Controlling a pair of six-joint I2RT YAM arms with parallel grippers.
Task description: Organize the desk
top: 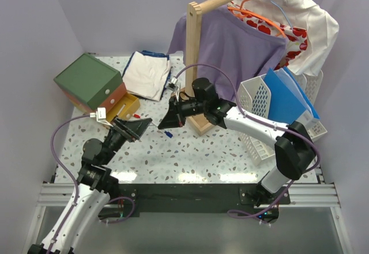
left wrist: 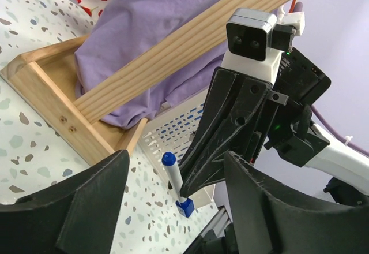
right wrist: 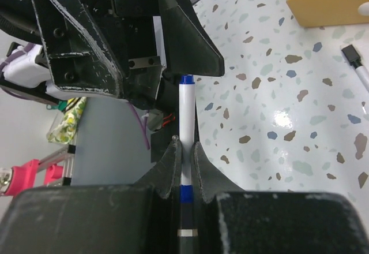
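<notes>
Looming beside the marker (right wrist: 185, 121) (pinched): wooden rack (top: 194, 69), basket (top: 256, 101).

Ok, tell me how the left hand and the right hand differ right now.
The right hand is shut on a white, blue-capped marker; the left hand is open and holds nothing. The right hand carries the marker toward the left hand, which faces it with fingers spread either side of the marker's free end. Both are black two-finger hands above the desk.

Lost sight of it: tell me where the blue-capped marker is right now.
In the top view, the blue-capped marker is clamped in the right tool over the desk, just left of the wooden rack's foot and right of the open left tool.
</notes>
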